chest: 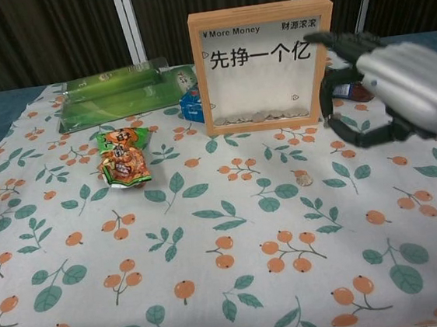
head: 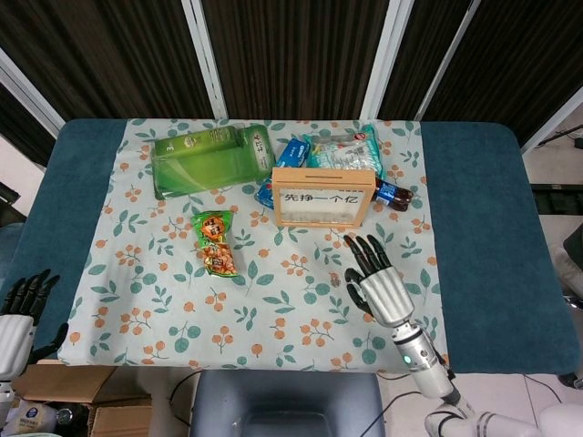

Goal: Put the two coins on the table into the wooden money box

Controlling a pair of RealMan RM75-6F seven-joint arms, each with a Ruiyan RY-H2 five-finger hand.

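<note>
- Nearest the camera in the chest view, the flowered cloth [chest: 216,289] covers the desk, printed with leaves and orange berries.
- One coin [chest: 304,178] lies flat on the cloth, right of centre in the chest view, small and pale. I can pick out only this one; a second coin is not clear in either view.
- The right hand [chest: 398,90] hangs above the cloth at the right of the chest view, its dark fingers [chest: 336,39] half curled and holding nothing.
- The coin sits below and to the left of those fingers in the chest view, on the near side of them. The hand looks raised off the cloth, so it would likely need to come down and back toward the camera to reach it.
- The left hand [head: 20,314] shows at the lower left edge of the head view, off the cloth, fingers loosely apart and empty. It is well apart from the coin; the right hand is much nearer.
- An orange snack packet [chest: 124,156] lies at the left.
- Beyond the coin stands the wooden money box [chest: 265,65], upright, glass front facing the camera, coins already heaped in its bottom.
- Farthest back lie a green package [chest: 121,92] and a dark bottle [chest: 351,83] behind the box.
</note>
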